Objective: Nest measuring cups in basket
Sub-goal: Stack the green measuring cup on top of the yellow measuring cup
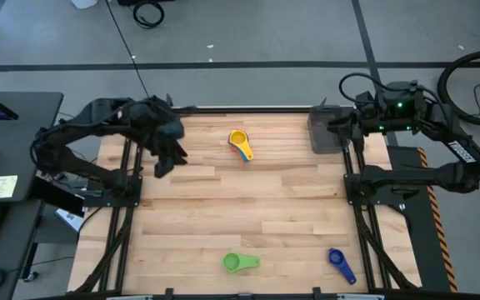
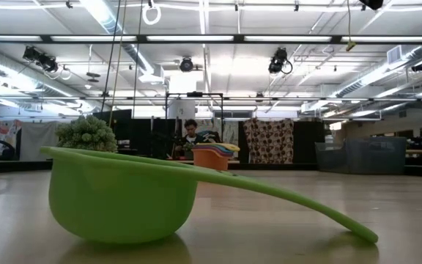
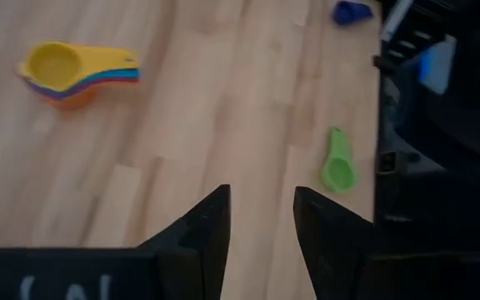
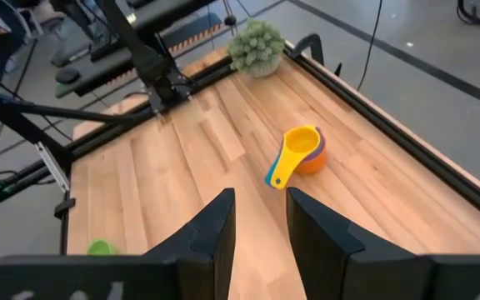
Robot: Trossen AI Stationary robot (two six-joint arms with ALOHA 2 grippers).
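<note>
A nested stack of measuring cups (image 1: 240,143), yellow on top, stands on the table's far middle; it also shows as the stack (image 3: 65,71) and the stack (image 4: 298,154). A green cup (image 1: 240,262) and a dark blue cup (image 1: 340,265) lie alone near the front edge. The dark grey basket (image 1: 327,129) stands at the far right. My left gripper (image 3: 261,225) hangs open above the far left of the table, left of the stack. My right gripper (image 4: 259,221) hangs open above the basket's end of the table. Both hold nothing.
A fuzzy green plant ball (image 4: 257,37) sits at the far left corner. In the low view the green cup (image 2: 123,198) fills the foreground, its bowl on the wood and its handle sloping down to the table. Bare wood lies between the stack and the two front cups.
</note>
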